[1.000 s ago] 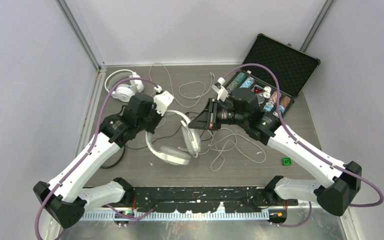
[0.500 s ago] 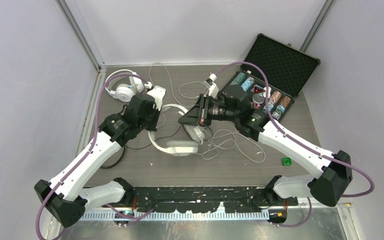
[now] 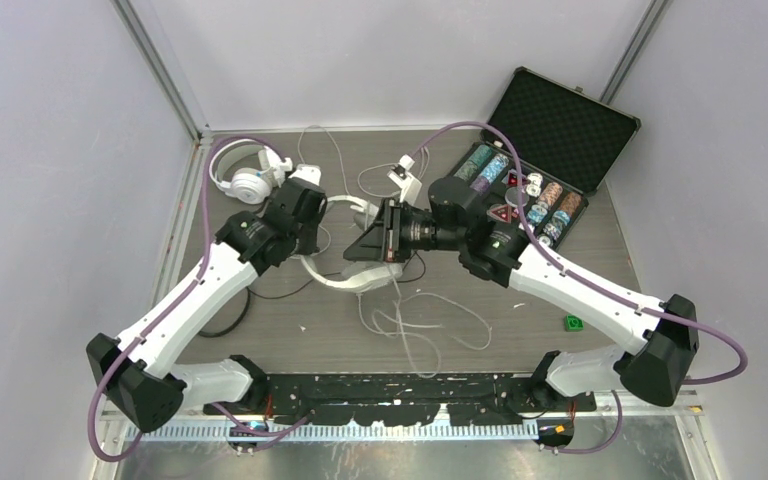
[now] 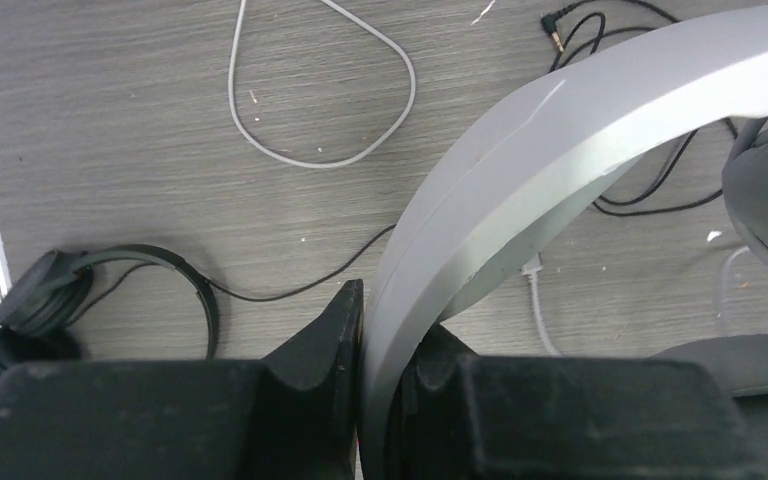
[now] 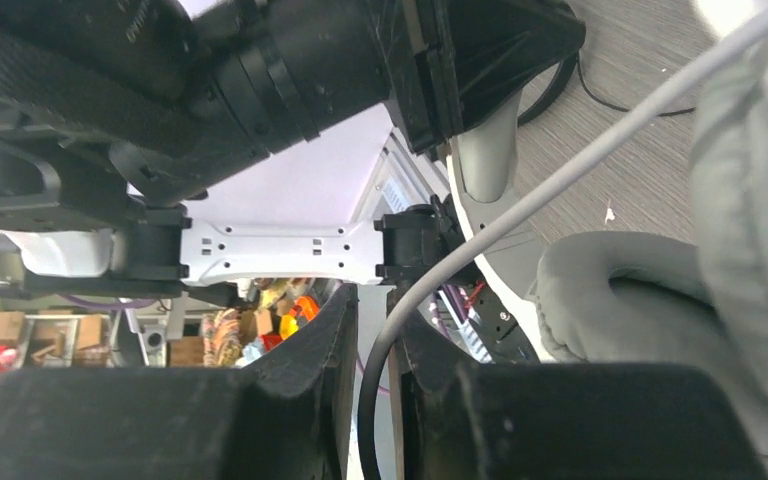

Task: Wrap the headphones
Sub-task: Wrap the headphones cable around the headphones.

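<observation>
Cable [image 5: 560, 180] likely to be slipping out of the right claw [image 5: 372, 325].
Left claw [image 4: 385, 320] is clamping the white headband [image 4: 560, 130]; right claw is sitting narrow around the cable, grip unclear; slack loops [image 3: 430, 330] risk snagging.

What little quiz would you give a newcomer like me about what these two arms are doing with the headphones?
1. True or false: the left gripper is clamped on a white headset.
2. What runs between the right gripper's fingers? A) a black cable B) a white cable C) a poker chip
3. Fill in: the open case sits at the table's far ___ corner.
Key: 1 true; 2 B; 3 right.
</observation>
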Available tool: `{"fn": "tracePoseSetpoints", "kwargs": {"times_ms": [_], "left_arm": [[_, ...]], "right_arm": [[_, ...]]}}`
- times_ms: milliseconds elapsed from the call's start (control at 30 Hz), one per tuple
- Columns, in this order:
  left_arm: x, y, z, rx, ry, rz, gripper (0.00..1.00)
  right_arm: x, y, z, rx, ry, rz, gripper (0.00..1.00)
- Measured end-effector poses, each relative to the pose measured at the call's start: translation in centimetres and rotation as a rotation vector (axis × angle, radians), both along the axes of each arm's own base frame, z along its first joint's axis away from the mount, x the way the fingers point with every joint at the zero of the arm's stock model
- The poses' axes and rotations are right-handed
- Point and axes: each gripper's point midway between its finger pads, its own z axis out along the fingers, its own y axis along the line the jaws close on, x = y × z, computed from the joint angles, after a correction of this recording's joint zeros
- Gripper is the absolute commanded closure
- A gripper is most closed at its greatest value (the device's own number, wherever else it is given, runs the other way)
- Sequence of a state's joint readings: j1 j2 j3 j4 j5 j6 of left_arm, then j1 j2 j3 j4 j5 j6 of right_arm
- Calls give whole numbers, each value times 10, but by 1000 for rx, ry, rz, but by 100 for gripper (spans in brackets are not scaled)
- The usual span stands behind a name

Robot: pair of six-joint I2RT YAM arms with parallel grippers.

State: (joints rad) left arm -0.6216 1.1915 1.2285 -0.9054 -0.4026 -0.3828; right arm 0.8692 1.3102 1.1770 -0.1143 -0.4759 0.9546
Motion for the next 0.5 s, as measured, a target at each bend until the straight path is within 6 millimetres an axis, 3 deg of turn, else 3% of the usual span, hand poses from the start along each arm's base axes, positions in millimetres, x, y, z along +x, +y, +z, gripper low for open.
{"fn": "tracePoseSetpoints", "kwargs": {"times_ms": [267, 500], "left_arm": [[4, -7, 12, -120, -27, 108, 100], [5, -6, 22, -223, -62, 225, 100]], "right_arm": [[-15, 5, -15, -89, -93, 12, 75], [-17, -5, -10, -119, -217, -26, 72]]}}
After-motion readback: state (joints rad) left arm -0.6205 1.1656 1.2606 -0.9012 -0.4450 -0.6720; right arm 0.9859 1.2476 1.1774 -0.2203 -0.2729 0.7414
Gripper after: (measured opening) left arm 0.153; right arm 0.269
